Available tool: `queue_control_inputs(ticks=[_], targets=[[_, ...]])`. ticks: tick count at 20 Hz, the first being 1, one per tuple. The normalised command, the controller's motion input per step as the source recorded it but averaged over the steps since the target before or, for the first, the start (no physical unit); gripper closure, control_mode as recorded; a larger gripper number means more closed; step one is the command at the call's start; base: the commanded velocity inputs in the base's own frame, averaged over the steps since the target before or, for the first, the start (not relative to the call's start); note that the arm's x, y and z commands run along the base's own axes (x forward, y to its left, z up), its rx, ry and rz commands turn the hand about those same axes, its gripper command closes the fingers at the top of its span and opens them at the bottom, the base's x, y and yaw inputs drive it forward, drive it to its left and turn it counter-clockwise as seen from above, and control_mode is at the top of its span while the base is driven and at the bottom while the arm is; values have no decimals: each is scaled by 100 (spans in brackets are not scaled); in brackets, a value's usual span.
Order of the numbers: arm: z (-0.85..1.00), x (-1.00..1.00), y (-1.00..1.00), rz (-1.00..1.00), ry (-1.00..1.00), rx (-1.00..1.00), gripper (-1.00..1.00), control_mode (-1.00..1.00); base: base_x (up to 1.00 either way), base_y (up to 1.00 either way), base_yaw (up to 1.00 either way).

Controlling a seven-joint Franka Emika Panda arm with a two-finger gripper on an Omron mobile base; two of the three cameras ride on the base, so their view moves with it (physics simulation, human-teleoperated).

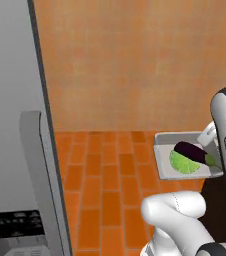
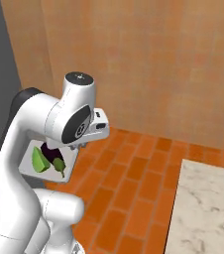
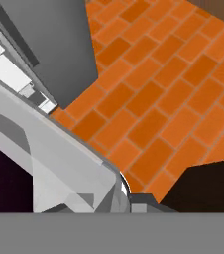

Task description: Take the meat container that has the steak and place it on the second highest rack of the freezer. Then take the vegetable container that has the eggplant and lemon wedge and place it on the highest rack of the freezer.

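The fingers (image 1: 211, 142) pinch the rim of the vegetable container (image 1: 164, 156), holding it in the air above the brick floor (image 1: 110, 190). Inside it the eggplant (image 1: 191, 151) lies beside the lemon wedge (image 1: 182, 163). The freezer (image 1: 10, 125) stands to the left, well apart.

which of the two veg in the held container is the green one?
The lemon wedge, bright yellow-green, lying in the grey container. The eggplant beside it is glossy dark purple with just a green stem end.
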Motion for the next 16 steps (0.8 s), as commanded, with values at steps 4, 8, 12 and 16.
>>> queue_control_inputs(ticks=[4, 8, 12, 16], targets=[[0, 0, 0, 0, 0, 0, 100, 100, 85, -17, 2], [0, 0, 0, 0, 0, 0, 100, 100, 80, -9, 7], [0, 0, 0, 0, 0, 0, 100, 100, 70, -7, 8], [0, 0, 0, 0, 0, 0, 100, 100, 59, -1, 13]])
